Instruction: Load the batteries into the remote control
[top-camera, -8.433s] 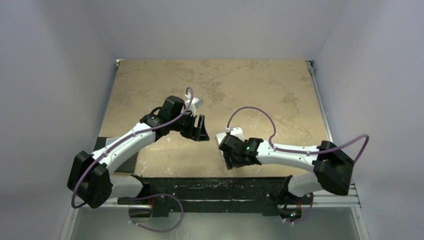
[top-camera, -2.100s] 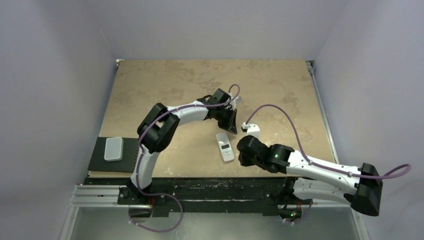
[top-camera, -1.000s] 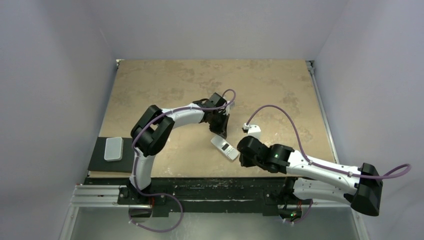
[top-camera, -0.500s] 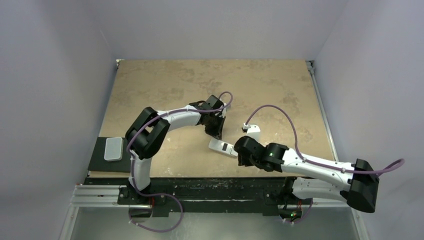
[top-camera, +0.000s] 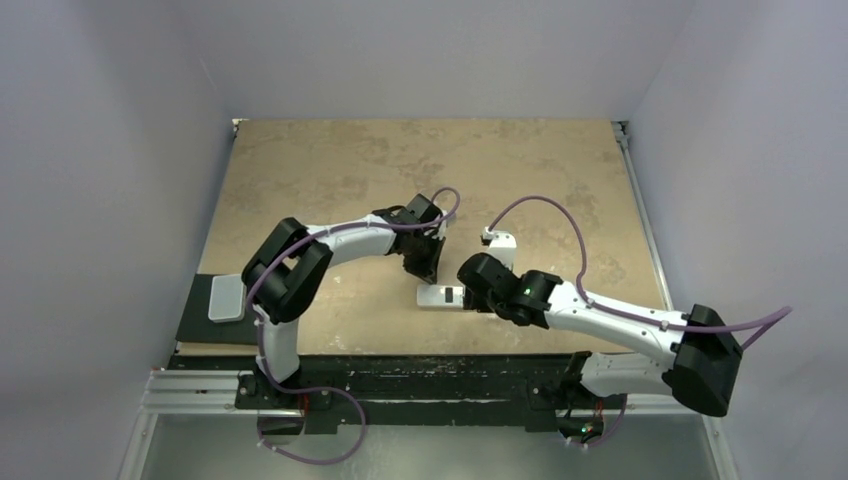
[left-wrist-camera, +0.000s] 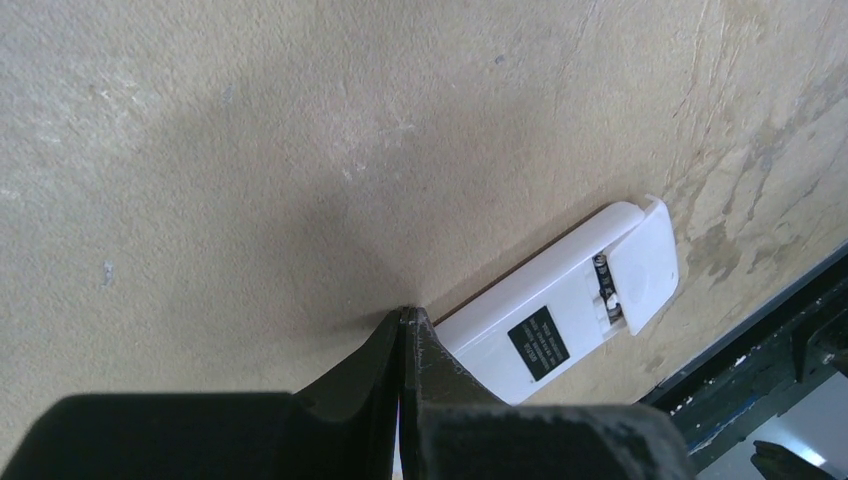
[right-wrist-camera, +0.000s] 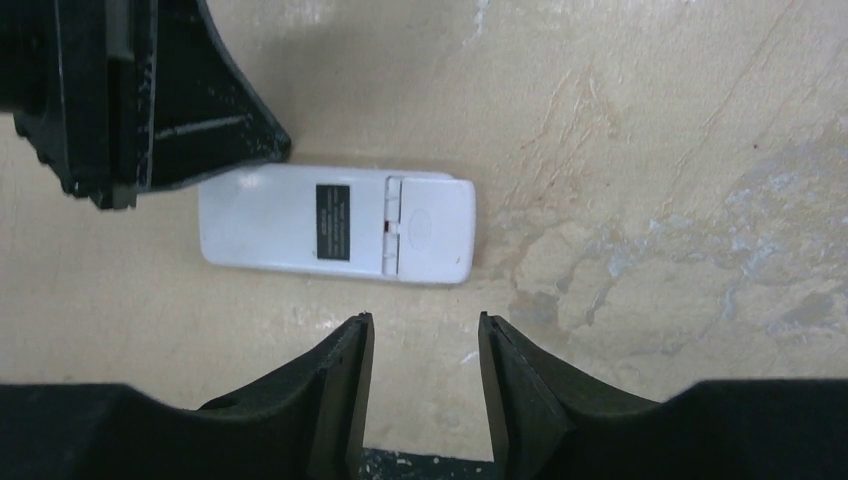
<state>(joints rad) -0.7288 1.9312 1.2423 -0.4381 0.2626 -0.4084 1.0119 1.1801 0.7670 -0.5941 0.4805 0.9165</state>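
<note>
The white remote control (top-camera: 438, 297) lies back up on the table, with a black label on it (right-wrist-camera: 333, 222). Its battery cover (left-wrist-camera: 643, 264) sits slightly slid out. A dark battery (left-wrist-camera: 601, 277) shows in the slit; no other battery is in view. My left gripper (left-wrist-camera: 405, 313) is shut and empty, its tips on the table against the remote's long edge (top-camera: 427, 272). The right gripper (right-wrist-camera: 425, 325) is open and empty. It hovers just short of the remote's cover end (top-camera: 468, 291).
A light-grey rounded plate (top-camera: 226, 298) rests on a black pad (top-camera: 200, 330) at the table's near left corner. The black rail (top-camera: 430, 375) runs along the near edge, close behind the right gripper.
The remote has swung round to lie crosswise, pushed by my shut left gripper, which drew back leftward. The right gripper has moved up towards the remote's cover end.
</note>
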